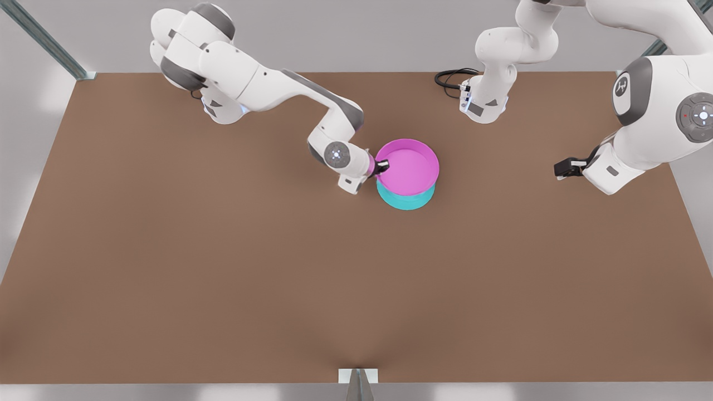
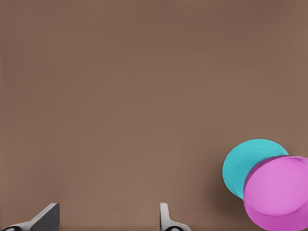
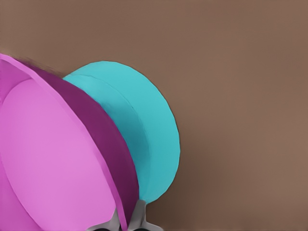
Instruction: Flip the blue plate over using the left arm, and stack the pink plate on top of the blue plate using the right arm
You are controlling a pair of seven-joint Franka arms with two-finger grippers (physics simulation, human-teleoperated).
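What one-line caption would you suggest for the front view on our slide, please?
Right gripper holds the pink plate by its rim above the blue plate; left gripper waits apart, open.

I had the right arm (image 1: 262, 78) reaching from about ten o'clock in the front view toward the centre, elbow bent, wrist angled down. Its right gripper (image 1: 383, 165) was clamped, jaws closed on the pink plate (image 1: 409, 167) at its nine o'clock rim. The left arm (image 1: 657, 117) waited at three o'clock, its left gripper (image 1: 562, 167) pointing down and jaws spread.
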